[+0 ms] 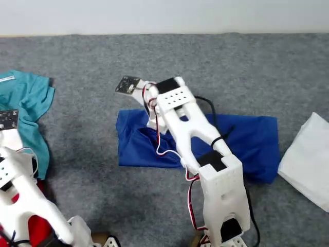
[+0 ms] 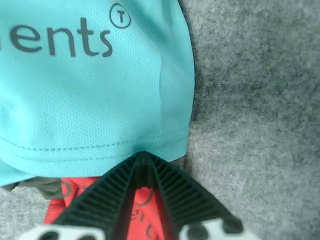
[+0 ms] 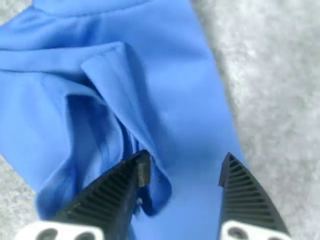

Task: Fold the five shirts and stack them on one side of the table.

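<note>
Closest to my right wrist camera, the right end effector [image 3: 186, 167] stands well open over the blue shirt [image 3: 165, 75]. One fingertip [image 3: 142, 167] touches a raised fold, the other hangs over flatter cloth, and nothing is clamped. From the high view that shirt lies mostly flat mid-tabletop [image 1: 231, 62], with the right arm [image 1: 190, 128] stretched across it toward its far left part. On my left wrist camera, the left end effector [image 2: 144, 156] has its tips pressed together right at the hem of the teal shirt [image 2: 90, 100]; I cannot tell whether any cloth is pinched. A red shirt [image 2: 57, 212] lies beneath that hem. Seen from the high view, the teal shirt sits at the left of the tabletop and a white shirt [image 1: 308, 159] at the right, near the blue one.
</note>
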`<state>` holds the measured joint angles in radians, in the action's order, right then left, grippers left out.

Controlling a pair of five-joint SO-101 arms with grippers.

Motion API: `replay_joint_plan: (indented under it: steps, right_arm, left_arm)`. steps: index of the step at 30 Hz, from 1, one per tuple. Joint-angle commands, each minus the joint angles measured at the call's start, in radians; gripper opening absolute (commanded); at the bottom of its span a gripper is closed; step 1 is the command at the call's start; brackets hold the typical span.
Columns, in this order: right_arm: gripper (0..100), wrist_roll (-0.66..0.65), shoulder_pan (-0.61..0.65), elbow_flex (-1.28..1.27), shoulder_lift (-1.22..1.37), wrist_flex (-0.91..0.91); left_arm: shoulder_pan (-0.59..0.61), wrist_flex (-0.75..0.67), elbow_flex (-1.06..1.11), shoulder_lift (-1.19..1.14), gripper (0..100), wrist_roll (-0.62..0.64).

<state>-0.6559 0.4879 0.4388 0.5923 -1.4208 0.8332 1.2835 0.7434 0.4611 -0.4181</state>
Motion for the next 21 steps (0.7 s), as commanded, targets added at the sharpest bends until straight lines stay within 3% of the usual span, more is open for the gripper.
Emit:
replay_joint_plan:
  steps: [1,8,14,21]
  right_arm:
    - [23.9,0.009,-0.015,0.104,-0.053,-0.096]
    - [22.6,0.012,0.085,0.137,-0.102,-0.366]
    - [2.4,0.120,0.197,0.060,-0.150,-0.369]
    - [1.1,0.147,0.277,-0.055,-0.127,-0.314]
  left_arm:
    - [-0.003,-0.015,-0.008,0.032,0,0.002]
    - [-0.025,-0.038,-0.004,0.026,0,0.002]
    - [-0.064,-0.040,-0.004,0.032,0,0.003]
    - [-0.068,-0.043,-0.004,0.029,0,0.003]
